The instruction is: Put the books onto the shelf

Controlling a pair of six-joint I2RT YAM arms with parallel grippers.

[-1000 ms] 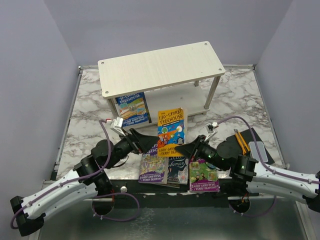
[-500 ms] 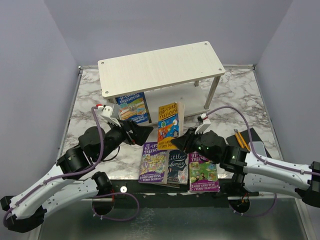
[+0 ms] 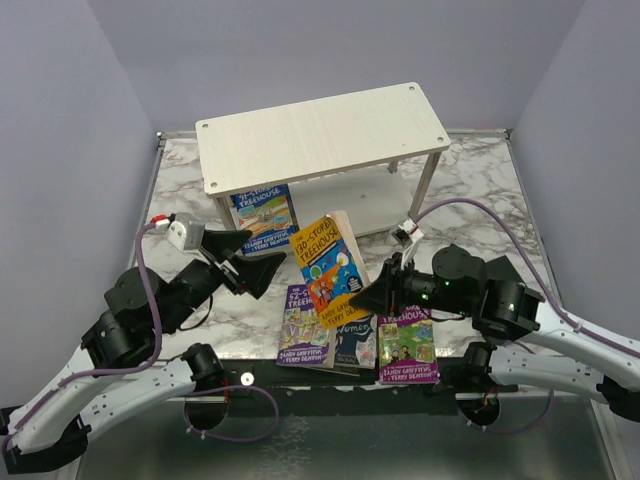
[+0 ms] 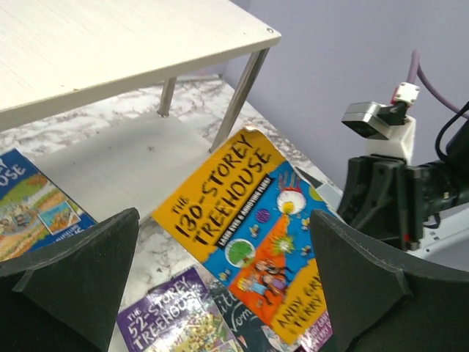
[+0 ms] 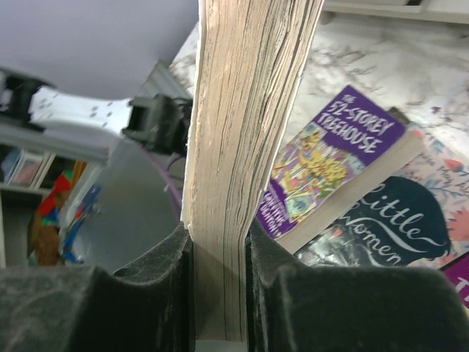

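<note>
Black right gripper (image 3: 372,296): my jaws pinch orange Treehouse book (image 3: 327,268), tilted, off the table.
Black left gripper (image 3: 256,256): mine, jaws wide, holding nothing.
Below: purple book (image 3: 308,335), Little Women (image 3: 352,342) flat on marble table (image 3: 470,190).
Behind: shelf (image 3: 320,135).

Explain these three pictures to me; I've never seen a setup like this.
Two robot arms are bolted at the near edge of a marble table. One picture looks down from above; the other two come from wrist cameras. The right end effector grips an orange book, tilted in the air before a pale shelf. The left end effector is open and empty. A blue book sits under the shelf's top board; a purple book, Little Women and a second purple book lie near the arms.
</note>
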